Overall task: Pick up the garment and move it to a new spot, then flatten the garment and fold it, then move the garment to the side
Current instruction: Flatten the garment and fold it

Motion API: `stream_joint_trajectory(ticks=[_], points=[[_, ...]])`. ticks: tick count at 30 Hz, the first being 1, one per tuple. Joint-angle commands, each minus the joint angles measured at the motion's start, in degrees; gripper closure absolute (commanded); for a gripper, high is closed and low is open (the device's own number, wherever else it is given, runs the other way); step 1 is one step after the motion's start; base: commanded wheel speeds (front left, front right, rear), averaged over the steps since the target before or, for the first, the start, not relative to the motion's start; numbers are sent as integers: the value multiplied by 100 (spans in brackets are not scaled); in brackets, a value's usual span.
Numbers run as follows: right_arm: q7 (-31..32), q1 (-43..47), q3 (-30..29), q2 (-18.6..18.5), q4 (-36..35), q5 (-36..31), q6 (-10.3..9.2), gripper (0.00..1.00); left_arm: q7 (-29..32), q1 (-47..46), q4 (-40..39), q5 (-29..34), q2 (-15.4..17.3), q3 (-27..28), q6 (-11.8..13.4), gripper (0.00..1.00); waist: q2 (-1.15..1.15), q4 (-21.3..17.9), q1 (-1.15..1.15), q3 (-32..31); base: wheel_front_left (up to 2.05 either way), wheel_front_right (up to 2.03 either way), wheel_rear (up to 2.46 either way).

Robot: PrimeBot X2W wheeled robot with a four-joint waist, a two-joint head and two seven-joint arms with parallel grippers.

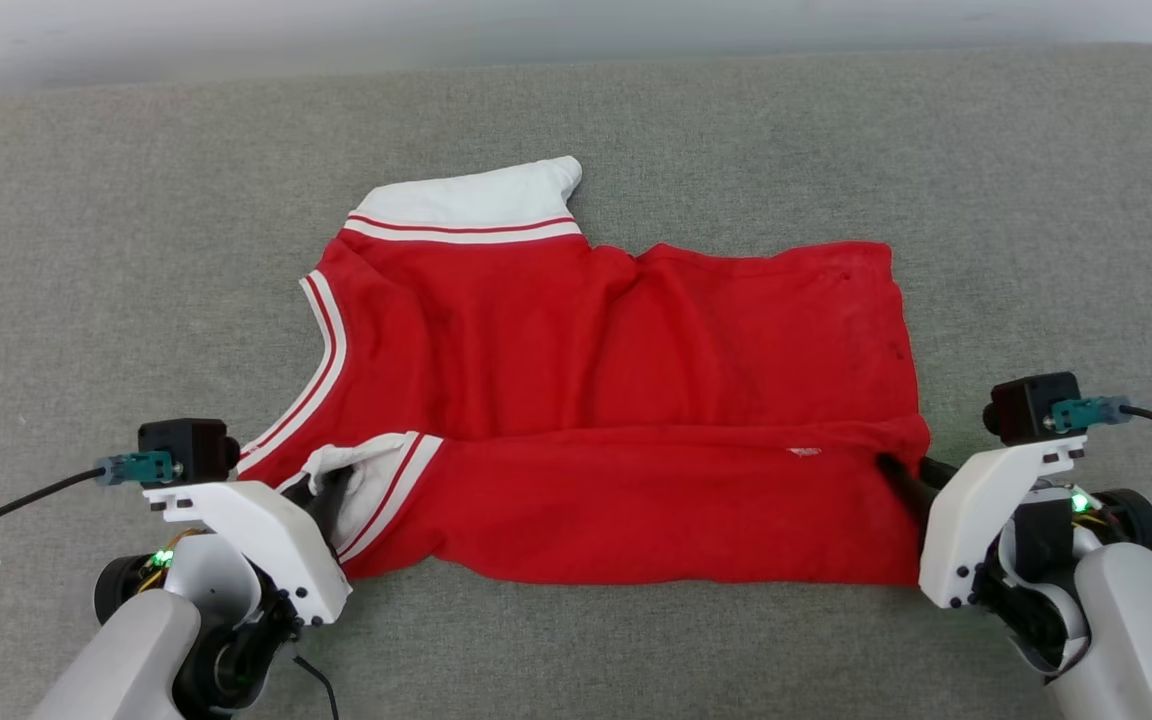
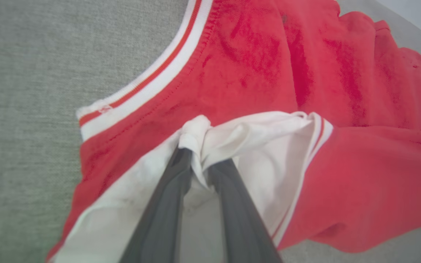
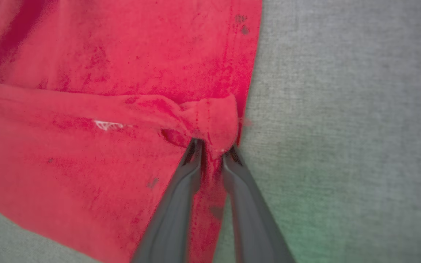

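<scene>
Lying partly folded on the grey cloth surface, the red jersey T-shirt is gripped at both ends: left pincer clamped on its white sleeve, right pincer clamped on its red hem.

Bright even light; wrist views soft, esp. edges.

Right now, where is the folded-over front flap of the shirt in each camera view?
Head view: on the shirt, the flap is the low red band between left gripper and right gripper.
Left wrist view: flap at lower right, beside the white sleeve.
Right wrist view: flap at lower left, under the ridge.
Shared landmark: the flap's far edge, a raised ridge across the red.
</scene>
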Motion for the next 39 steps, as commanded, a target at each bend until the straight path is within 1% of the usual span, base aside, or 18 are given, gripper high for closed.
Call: stream_joint_trajectory(ticks=[1,5,8,10,14,18,21,25,27,29,31,34,37,39], points=[[-106,-44,90,-7,222,43,-10,0,25,-97,150,-34,-35,-18,-86,0,0,-1,-1,-8,0,0,0],[-624,-23,240,-38,420,137,-10,0,-131,-166,433,-74,-91,41,-187,0,0,14,-1,-98,0,0,0],[-1299,78,239,-72,326,131,-9,0,-286,-143,447,-62,-70,108,-190,0,0,15,-1,-234,0,0,0],[-1795,185,219,-14,208,105,-7,0,-350,-60,393,-79,-6,171,-181,0,0,3,-1,-338,0,0,0],[-2742,450,54,74,-116,-169,-7,0,-302,51,165,-119,215,274,-128,0,0,-20,-1,-521,0,0,0],[-3187,780,-134,226,-510,-420,-7,0,55,177,-170,-166,615,331,-81,0,0,-58,-1,-681,0,0,0],[-3213,1062,-266,309,-876,-572,-8,0,590,299,-423,-264,990,305,-2,0,0,-100,-1,-745,0,0,0],[-3051,1426,-403,435,-1414,-729,-7,0,1448,565,-710,-559,1451,248,121,0,0,-207,-1,-731,0,0,0],[-2952,1557,-466,496,-1648,-774,-7,0,1743,687,-846,-742,1576,253,150,0,0,-269,-1,-673,0,0,0],[-2867,1645,-503,549,-1846,-841,-7,0,1908,808,-909,-861,1663,283,207,0,0,-330,-1,-593,0,0,0],[-2817,1668,-508,601,-2003,-878,-7,0,1973,884,-902,-948,1675,311,258,0,0,-384,-1,-498,0,0,0],[-2766,1665,-522,649,-2166,-912,-7,0,1898,853,-772,-1034,1554,365,262,0,0,-439,-1,-357,0,0,0],[-2722,1608,-498,679,-2260,-925,-7,0,1777,787,-537,-1129,1390,410,187,0,0,-494,-1,-239,0,0,0],[-2678,1582,-489,685,-2290,-915,-7,0,1730,808,-336,-1204,1219,377,106,0,0,-524,-1,-174,0,0,0]])
